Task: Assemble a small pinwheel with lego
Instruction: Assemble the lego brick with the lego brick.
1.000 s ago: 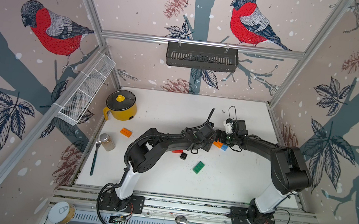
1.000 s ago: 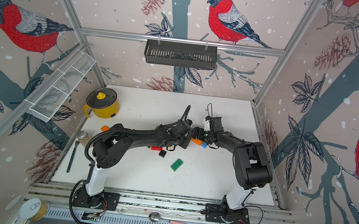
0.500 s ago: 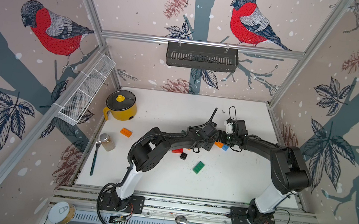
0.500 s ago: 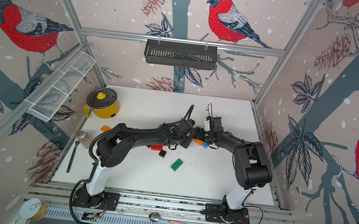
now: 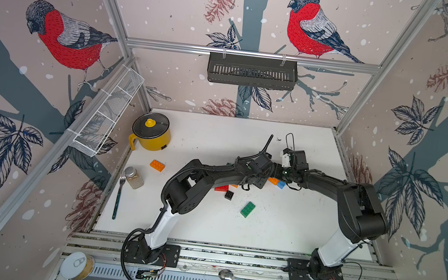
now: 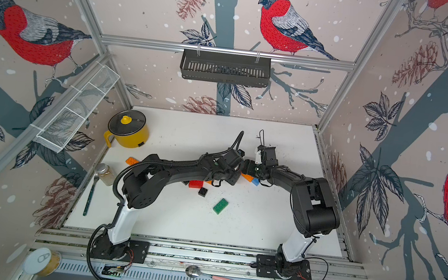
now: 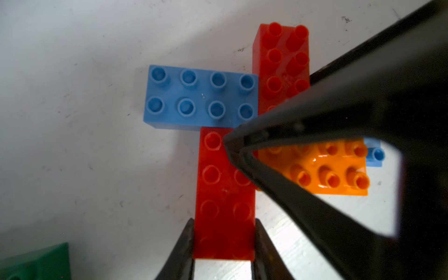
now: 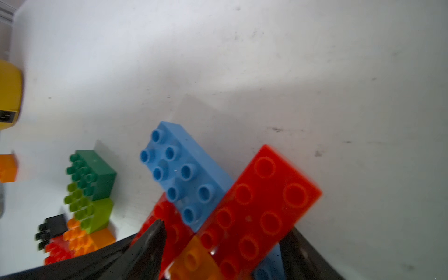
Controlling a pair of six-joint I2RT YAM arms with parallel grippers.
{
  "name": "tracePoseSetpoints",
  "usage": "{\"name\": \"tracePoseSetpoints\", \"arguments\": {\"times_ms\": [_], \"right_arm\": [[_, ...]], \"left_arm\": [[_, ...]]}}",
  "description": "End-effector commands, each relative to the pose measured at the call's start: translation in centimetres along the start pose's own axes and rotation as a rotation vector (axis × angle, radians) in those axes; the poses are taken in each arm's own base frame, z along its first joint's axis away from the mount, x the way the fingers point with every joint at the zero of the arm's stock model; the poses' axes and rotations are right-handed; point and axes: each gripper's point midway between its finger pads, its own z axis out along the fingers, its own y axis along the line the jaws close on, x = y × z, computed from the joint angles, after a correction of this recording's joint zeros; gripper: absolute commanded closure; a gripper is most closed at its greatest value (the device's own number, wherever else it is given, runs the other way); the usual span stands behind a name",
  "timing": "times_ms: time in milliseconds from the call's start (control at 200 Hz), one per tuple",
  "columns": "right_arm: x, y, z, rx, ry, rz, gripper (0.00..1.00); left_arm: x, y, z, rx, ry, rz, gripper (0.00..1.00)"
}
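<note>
At 9 o'clock of the pinwheel (image 5: 275, 182), clenches the left gripper (image 7: 224, 225) on a red brick (image 7: 225, 184), long axis in line with the jaws. From 3 o'clock, straddles another red brick (image 7: 327, 169) with the right gripper (image 8: 225, 226), jaws spread, not yet pinching.

Black arms (image 5: 213, 171), white base links (image 5: 161, 229); corrugated cables (image 5: 122, 253)

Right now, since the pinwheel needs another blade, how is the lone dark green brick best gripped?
Come straight down on the dark green brick and pinch its two long sides at mid-length: it lies flat, oblong, with open table along both sides.
</note>
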Motion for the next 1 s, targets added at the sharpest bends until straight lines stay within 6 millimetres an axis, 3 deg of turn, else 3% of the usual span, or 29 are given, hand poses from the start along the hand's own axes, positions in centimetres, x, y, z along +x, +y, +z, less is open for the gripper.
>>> {"name": "tracePoseSetpoints", "arguments": {"times_ms": [0,355,660,890,996], "right_arm": [[2.5,-3.0,0.1,0.135,0.080,0.033,0.28],[3.8,-4.3,0.4,0.160,0.102,0.063,0.29],[1.3,-2.2,-0.6,0.096,0.053,0.050,0.30],[-0.9,0.2,-1.8,0.004,0.020,0.037,0.25],[-1.6,0.1,-2.2,0.012,0.009,0.043,0.23]], "left_arm": [[-0.2,0.4,0.1,-0.021,0.000,0.005,0.94],[-0.5,1.0,0.1,-0.050,-0.003,0.007,0.94],[-1.4,1.1,-0.7,-0.045,-0.025,0.002,0.88],[-2.1,1.1,-2.1,-0.025,-0.058,-0.009,0.56],[-2.3,1.1,-2.9,-0.010,-0.073,-0.010,0.47]]}}
